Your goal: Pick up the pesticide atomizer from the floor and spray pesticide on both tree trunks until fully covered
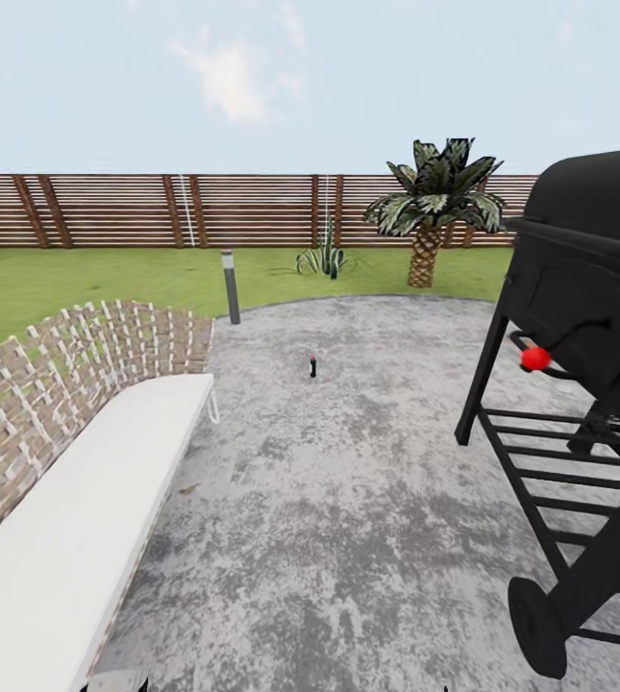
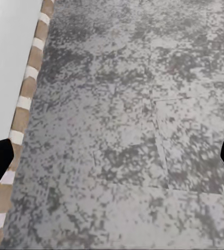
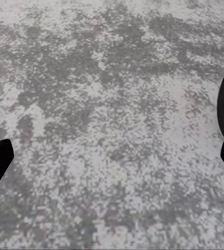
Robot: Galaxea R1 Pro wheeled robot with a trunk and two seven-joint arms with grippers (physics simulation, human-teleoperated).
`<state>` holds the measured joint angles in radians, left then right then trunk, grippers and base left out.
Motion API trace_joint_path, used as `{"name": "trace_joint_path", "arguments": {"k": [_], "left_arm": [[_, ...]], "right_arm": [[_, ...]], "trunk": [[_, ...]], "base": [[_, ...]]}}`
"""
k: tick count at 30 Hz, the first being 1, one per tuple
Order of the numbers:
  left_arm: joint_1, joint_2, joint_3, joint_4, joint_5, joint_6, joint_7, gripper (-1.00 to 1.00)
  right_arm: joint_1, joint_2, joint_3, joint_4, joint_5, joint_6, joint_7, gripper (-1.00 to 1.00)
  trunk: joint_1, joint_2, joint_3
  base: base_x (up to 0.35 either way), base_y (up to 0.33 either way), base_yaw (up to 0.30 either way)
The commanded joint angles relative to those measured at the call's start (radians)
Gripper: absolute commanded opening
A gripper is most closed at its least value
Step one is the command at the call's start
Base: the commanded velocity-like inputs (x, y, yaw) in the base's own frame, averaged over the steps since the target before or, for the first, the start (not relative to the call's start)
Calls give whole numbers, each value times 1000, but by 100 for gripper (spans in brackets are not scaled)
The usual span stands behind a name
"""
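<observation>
The pesticide atomizer [image 1: 312,365] stands upright on the floor [image 1: 348,500], well ahead and roughly centred between my arms. Both pincers [image 2: 112,159] [image 3: 112,156] gape, empty.

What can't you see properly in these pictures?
- The pesticide atomizer: too small and far off in the head view to make out any details.
- The black grill: cut off by the head view's right edge.
- The wicker bench: cut off by the left and bottom edges.
- The left gripper and right gripper: just dark fingertips at the wrist views' edges, over grey floor.
</observation>
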<state>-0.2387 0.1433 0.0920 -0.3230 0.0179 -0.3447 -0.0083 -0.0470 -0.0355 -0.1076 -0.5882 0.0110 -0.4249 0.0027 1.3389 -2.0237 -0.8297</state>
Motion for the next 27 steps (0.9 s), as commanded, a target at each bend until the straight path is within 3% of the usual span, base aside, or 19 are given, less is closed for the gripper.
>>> {"name": "trace_joint_path", "arguments": {"k": [1, 27], "left_arm": [[-1, 0, 2, 1, 2, -3, -1, 100], [-1, -1, 2, 1, 2, -4, -1, 100]], "right_arm": [[-1, 0, -1, 1, 1, -3, 0, 100], [-1, 0, -1, 1, 1, -3, -1, 100]], "trunk": [[0, 0, -1], [0, 0, -1]], "base": [[336, 6, 0], [336, 0, 0]]}}
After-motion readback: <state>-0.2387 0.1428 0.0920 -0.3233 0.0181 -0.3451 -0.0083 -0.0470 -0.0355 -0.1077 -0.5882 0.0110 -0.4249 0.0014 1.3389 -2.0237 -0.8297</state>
